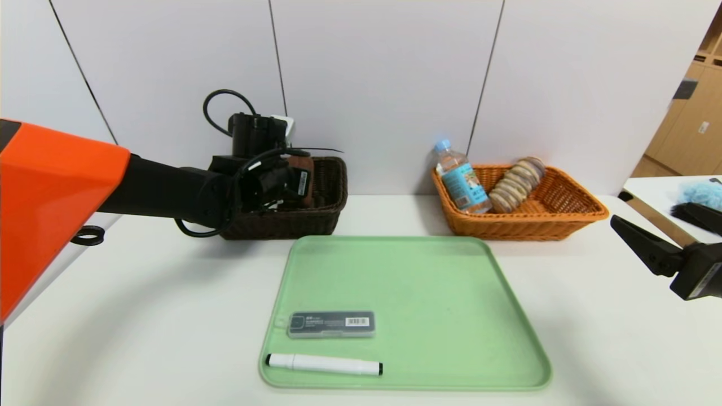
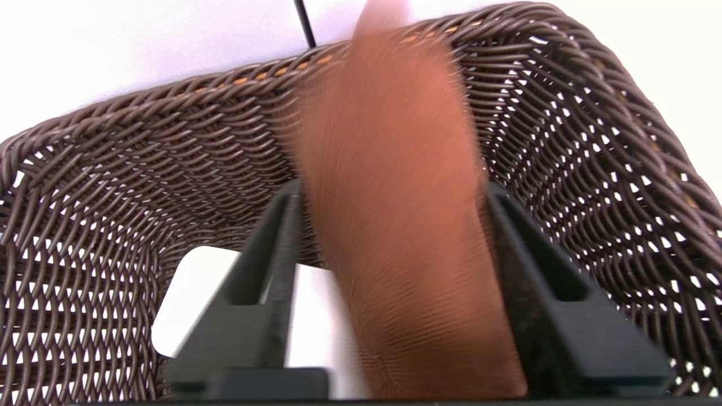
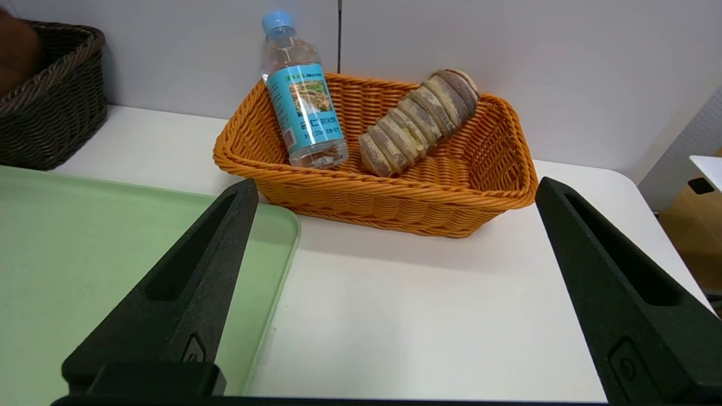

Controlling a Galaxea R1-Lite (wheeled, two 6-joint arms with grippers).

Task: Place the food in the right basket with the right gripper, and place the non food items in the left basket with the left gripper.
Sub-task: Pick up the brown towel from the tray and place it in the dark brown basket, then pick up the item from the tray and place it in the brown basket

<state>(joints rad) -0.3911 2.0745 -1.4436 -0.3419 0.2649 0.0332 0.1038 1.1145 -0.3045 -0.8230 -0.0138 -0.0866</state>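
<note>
My left gripper [image 1: 282, 183] hangs over the dark brown left basket [image 1: 321, 220]. In the left wrist view the gripper [image 2: 389, 192] has a brown brush-like item [image 2: 406, 254] between its spread fingers. There is a gap on one side, and the item looks blurred and loose. A white item [image 2: 192, 293] lies on the basket's floor. A grey case [image 1: 331, 324] and a white marker [image 1: 324, 363] lie on the green tray [image 1: 423, 293]. A water bottle [image 1: 462, 183] and a sliced bread roll [image 1: 516, 183] lie in the orange right basket [image 1: 564, 223]. My right gripper [image 1: 637, 239] is open and empty at the table's right side.
The white wall stands close behind both baskets. In the right wrist view the gripper [image 3: 395, 186] faces the orange basket [image 3: 395, 208] across bare white table, with the tray's corner [image 3: 271, 225] beside it. A second table with a blue item [image 1: 699, 194] stands at the far right.
</note>
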